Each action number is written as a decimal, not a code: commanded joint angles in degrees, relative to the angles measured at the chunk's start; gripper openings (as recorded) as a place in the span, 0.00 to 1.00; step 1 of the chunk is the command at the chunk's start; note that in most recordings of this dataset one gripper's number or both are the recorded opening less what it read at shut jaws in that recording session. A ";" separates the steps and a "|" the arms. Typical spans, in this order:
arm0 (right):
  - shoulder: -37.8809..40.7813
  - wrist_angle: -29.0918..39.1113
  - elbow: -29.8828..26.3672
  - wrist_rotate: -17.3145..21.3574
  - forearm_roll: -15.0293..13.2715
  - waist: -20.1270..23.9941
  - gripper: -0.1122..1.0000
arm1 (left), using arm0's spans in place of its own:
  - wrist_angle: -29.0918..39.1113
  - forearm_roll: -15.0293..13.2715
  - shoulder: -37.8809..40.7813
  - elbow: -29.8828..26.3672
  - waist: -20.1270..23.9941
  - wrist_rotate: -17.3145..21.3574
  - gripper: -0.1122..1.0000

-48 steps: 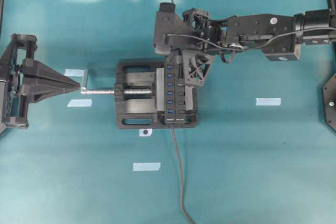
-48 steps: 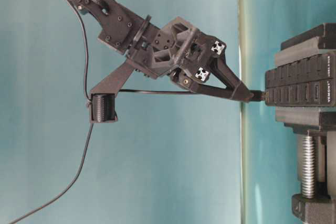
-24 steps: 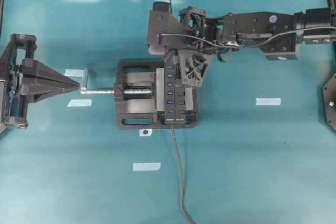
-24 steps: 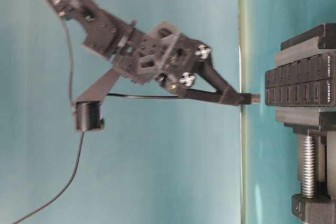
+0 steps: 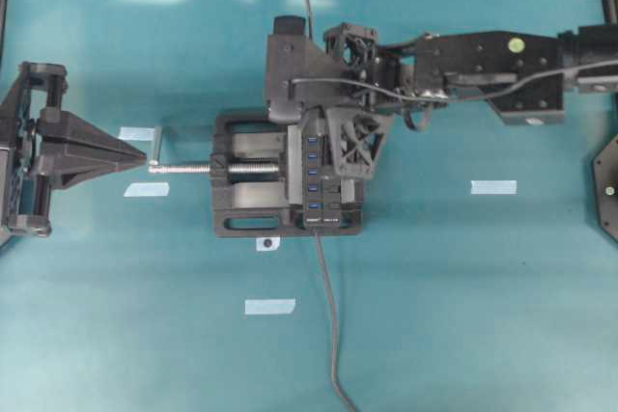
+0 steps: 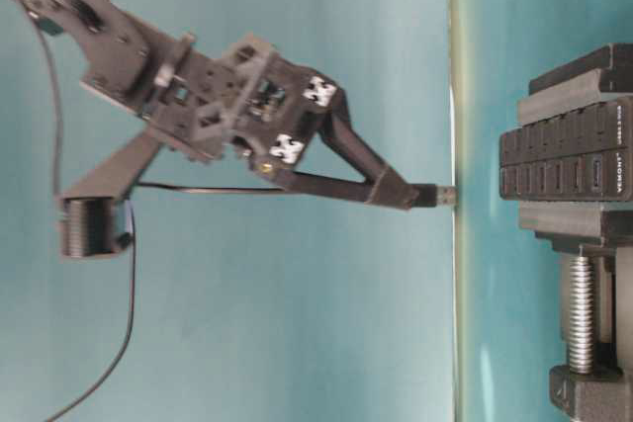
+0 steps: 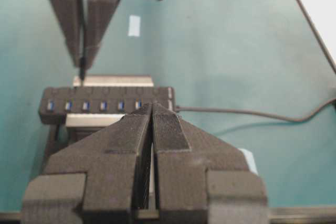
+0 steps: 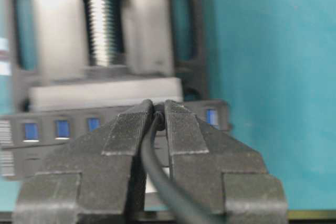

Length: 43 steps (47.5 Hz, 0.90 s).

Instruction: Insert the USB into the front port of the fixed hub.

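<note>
In the table-level view my right gripper (image 6: pixel 407 194) is shut on the USB (image 6: pixel 445 196), whose small dark plug sticks out past the fingertips. A gap separates the plug from the ports of the fixed hub (image 6: pixel 564 160). From overhead the right gripper (image 5: pixel 338 147) hangs over the far end of the hub (image 5: pixel 314 190), a narrow black strip with blue ports. The right wrist view shows the thin cable (image 8: pixel 152 174) pinched between the fingertips (image 8: pixel 181 129), with the hub (image 8: pixel 58 129) behind. My left gripper (image 5: pixel 143 156) is shut and empty at the left.
The hub is clamped in a black vise (image 5: pixel 241 214) whose silver screw (image 5: pixel 193 168) and handle point at the left gripper. The hub's own cable (image 5: pixel 328 306) runs to the near edge. Tape strips (image 5: pixel 269 307) (image 5: pixel 493 187) lie on the teal table.
The right gripper has drawn back from the hub with the USB; a second ago the plug was at the port face, now there is a clear gap. The left arm has not moved.
</note>
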 commanded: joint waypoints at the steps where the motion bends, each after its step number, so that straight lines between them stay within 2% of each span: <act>1: -2.46 0.00 -1.14 1.05 0.09 1.41 0.18 | -0.26 0.09 0.18 -0.79 -0.09 -0.09 0.10; 21: -2.55 0.53 -0.18 5.27 0.18 4.04 0.18 | -0.26 0.09 0.09 -0.79 -0.26 -0.09 0.10; 30: -2.55 0.35 0.53 5.63 0.26 5.19 0.18 | -0.26 0.18 0.18 -0.79 -0.26 -0.09 0.10; 43: -2.20 0.18 1.32 5.63 1.85 6.33 0.18 | -0.26 0.09 0.09 -0.70 -0.18 -0.09 0.10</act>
